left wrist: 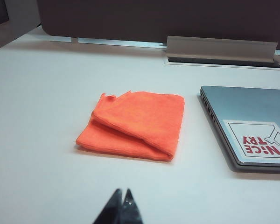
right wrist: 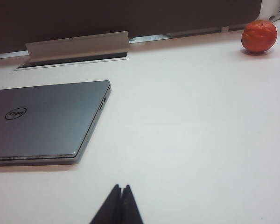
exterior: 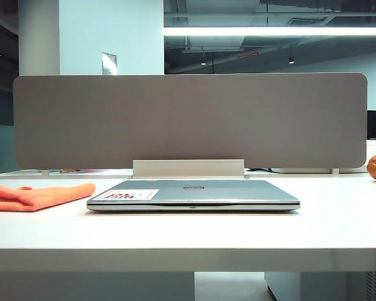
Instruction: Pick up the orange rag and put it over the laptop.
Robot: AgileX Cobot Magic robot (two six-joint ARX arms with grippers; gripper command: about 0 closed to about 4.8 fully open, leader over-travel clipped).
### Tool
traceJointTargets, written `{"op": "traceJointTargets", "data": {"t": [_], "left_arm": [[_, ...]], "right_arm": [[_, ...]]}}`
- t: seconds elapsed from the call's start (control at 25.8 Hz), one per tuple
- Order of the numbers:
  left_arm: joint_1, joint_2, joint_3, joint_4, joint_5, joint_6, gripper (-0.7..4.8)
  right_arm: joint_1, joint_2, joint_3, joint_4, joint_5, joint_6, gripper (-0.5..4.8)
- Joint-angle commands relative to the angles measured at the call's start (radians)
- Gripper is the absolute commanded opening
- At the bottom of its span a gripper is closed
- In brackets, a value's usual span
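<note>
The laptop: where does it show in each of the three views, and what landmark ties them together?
Exterior view: the laptop lies closed at table centre, right of the orange rag.
Left wrist view: its stickered corner at the right edge.
Right wrist view: its logo end at the left.
Shared landmark: the grey cable-slot flap behind it.

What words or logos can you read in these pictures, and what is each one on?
"NICE TRY": red print on the white sticker on the laptop lid, reading upside down from the left wrist view.
"DELL": round logo on the same lid.
Nothing else is readable; the orange rag has no print.
</note>
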Motion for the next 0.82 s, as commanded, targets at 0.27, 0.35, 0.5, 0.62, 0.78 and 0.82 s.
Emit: {"op": "traceJointTargets", "data": {"t": [0.27,0.35,0.5,0.62,0.78,0.82], "left_arm": [[0.002,0.001,0.003,0.012,0.005,0.004,-0.06],[0.002,0.001,0.003,0.013,0.005,0.004,-0.06],[0.002,0.001,0.003,0.013,0.005,0.004,-0.06],[0.002,0.001,0.003,0.013,0.005,0.004,-0.06],[0.002,0.001,0.003,0.012,0.005,0.004,-0.06],[0.002,0.001,0.003,0.010,0.005,0.004,-0.06]], "right_arm": [[0.001,-0.002,-0.003,0.011,0.005,-0.002,-0.05],[0.001,-0.002,-0.003,0.011,0.004,-0.002,-0.05],[0.001,-0.002,-0.003,0.011,0.005,-0.002,-0.05],[0.001,-0.002,-0.003,0.013,0.004,-0.002,-0.05],[0.001,-0.002,-0.003,0.012,0.004,0.008,-0.05],[0.001,-0.002,-0.003,0.013,-0.002,0.013,-0.05]]}}
